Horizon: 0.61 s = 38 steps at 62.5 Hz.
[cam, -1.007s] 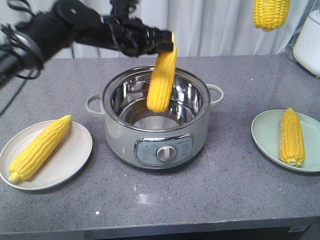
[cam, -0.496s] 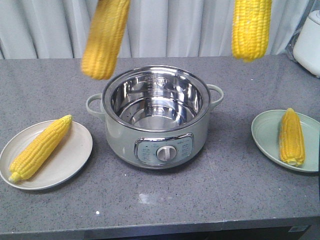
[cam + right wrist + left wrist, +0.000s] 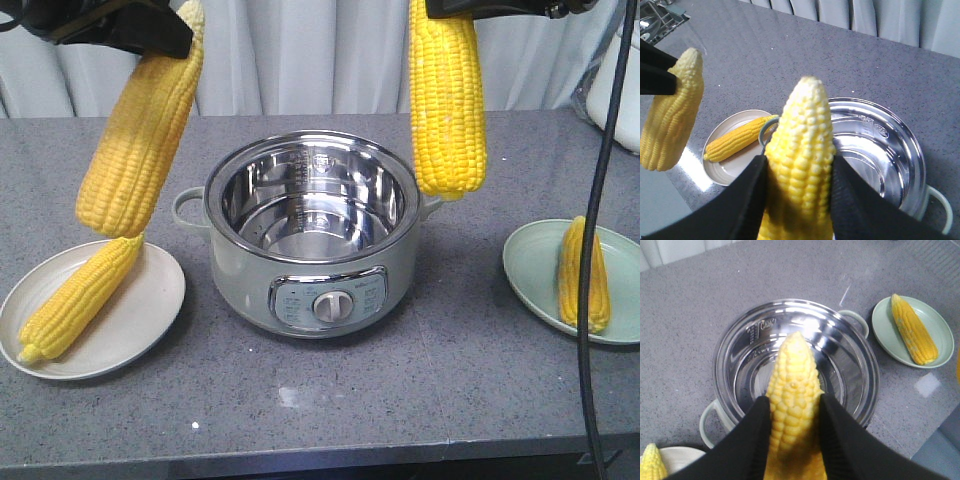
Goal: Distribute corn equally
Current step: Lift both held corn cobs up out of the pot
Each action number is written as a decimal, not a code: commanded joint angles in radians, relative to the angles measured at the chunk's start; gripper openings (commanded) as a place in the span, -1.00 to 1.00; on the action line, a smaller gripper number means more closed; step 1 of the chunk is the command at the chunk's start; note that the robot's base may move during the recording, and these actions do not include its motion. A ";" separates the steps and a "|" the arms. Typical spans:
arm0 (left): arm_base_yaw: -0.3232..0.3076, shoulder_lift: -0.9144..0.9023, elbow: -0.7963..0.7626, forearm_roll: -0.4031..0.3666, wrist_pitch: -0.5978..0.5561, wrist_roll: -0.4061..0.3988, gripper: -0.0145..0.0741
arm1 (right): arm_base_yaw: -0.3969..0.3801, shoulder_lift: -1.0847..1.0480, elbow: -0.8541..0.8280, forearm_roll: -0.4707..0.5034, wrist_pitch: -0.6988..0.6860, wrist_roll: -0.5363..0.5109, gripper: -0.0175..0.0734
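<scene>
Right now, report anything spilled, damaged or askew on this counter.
Nothing stands out: the left hand and right hand each grip a corn cob, the white plate and green plate each hold one, and the electric pot stands upright, empty.

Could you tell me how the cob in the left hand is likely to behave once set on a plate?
The cob in the left hand looks stiff: it hangs straight, held only at its upper end. Round and tapered, it would probably roll in a curve if nudged on the white plate. Its bumpy kernels likely help the fingers grip.
</scene>
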 commanded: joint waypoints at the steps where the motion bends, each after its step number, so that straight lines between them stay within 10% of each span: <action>1: 0.002 -0.047 -0.002 -0.025 -0.020 -0.006 -0.69 | -0.005 -0.031 -0.029 0.060 0.026 0.003 -0.56; 38: 0.002 -0.047 -0.002 -0.027 -0.020 -0.007 -0.69 | -0.005 -0.031 -0.029 0.060 0.026 0.004 -0.56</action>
